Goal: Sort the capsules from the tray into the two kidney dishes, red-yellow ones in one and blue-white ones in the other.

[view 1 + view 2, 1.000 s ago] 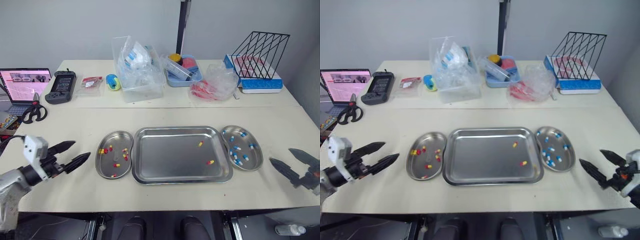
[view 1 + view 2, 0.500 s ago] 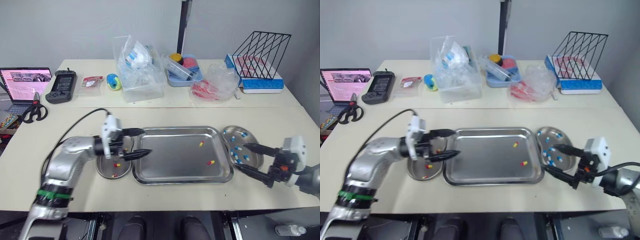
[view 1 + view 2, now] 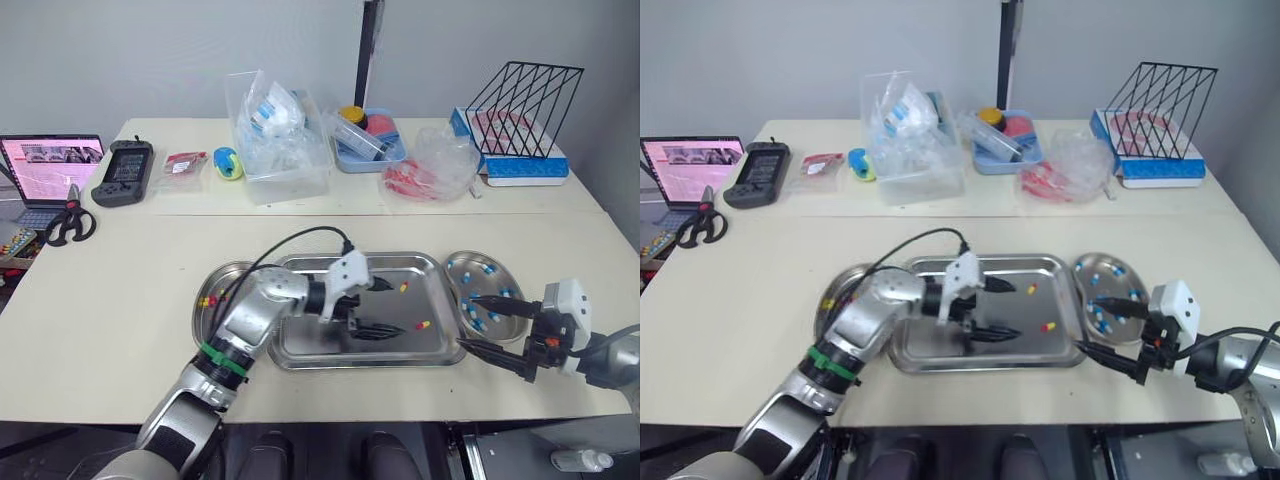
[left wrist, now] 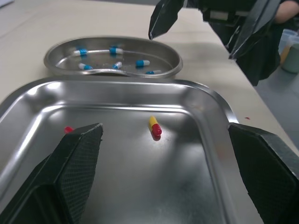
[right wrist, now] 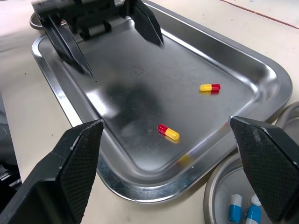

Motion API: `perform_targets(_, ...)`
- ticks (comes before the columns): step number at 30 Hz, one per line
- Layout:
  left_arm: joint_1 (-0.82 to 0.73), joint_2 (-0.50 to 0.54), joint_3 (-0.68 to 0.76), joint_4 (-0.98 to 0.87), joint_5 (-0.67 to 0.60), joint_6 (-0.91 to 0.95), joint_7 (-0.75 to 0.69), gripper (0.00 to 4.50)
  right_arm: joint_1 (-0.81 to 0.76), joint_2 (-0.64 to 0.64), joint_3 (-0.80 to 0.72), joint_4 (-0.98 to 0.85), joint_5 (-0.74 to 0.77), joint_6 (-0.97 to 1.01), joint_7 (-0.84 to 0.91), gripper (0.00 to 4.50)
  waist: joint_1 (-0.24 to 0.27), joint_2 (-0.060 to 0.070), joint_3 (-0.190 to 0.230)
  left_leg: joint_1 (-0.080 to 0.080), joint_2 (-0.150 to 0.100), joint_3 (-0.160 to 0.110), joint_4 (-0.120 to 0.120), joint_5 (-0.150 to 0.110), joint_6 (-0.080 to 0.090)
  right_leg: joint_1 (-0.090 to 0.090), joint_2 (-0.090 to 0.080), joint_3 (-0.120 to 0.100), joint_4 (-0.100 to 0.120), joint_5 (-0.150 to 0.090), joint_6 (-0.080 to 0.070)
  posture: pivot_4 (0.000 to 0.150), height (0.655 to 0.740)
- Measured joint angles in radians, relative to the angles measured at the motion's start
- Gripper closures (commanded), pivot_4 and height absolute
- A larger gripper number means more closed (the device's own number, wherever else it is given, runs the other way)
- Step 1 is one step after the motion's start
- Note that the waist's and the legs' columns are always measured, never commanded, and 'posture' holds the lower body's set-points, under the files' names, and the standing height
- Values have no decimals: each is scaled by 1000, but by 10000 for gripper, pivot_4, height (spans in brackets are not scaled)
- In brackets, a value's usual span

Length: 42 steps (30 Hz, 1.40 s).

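The steel tray [image 3: 300, 345] lies mid-table and holds two red-yellow capsules [image 3: 402, 287] [image 3: 421, 324]. My left gripper [image 3: 398, 308] hovers low over the tray, open, with its far fingertip beside the first capsule. In the left wrist view the second capsule [image 4: 154, 126] lies just ahead between the fingers. The left kidney dish [image 3: 208, 285] holds red-yellow capsules and is partly hidden by my arm. The right kidney dish [image 3: 510, 285] holds blue-white capsules [image 4: 112, 50]. My right gripper [image 3: 470, 322] is open at that dish's near edge, pointing at the tray.
Along the back of the table stand a clear plastic box [image 3: 275, 135], a blue tub [image 3: 365, 140], a plastic bag [image 3: 430, 165] and a wire rack [image 3: 520, 100]. At the far left are a laptop [image 3: 45, 170], scissors [image 3: 68, 225] and a black handheld device [image 3: 122, 172].
My left gripper has swung right from the left dish to the tray's right half, still open. The right gripper has barely shifted by the right dish.
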Motion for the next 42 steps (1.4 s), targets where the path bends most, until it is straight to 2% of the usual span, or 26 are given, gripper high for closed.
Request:
perform_targets(8, -37, -114, -79, 123, 119, 10, 99, 0, 5, 0, 0, 0, 0, 1, -14, 143, 5, 0, 0, 0, 0, 0, 0, 0, 0, 0, 0, 0, 0, 0, 0, 1500, 7275)
perform_targets(22, -152, -246, -79, 388, 203, -83, 148, 0, 15, 0, -1, -14, 0, 3, -58, 143, 17, -1, 0, 0, -1, 0, 1, 0, 0, 0, 0, 0, 0, 0, 1, 1500, 7275)
perform_targets(25, -164, -262, -78, 419, 211, -100, 148, 8134, 16, 1, -1, -20, 0, 3, -64, 0, 19, -1, 0, 0, -1, 0, 1, 0, 0, 0, 0, 0, 0, 0, 1, 1500, 7275)
perform_targets(36, -166, -268, -68, 431, 215, -96, 121, 44382, 15, 2, -1, -19, -1, 2, -81, 0, 19, -1, 0, 0, -1, 0, 1, 0, 0, 0, 0, 0, 0, 0, 1, 1500, 7275)
perform_targets(42, -167, -270, -57, 437, 215, -94, 115, 44780, 13, 2, 0, -11, -2, 2, -82, 0, 19, -1, 0, 0, -1, 0, 1, 0, 0, 1, 0, 0, 0, 0, 1, 1500, 7275)
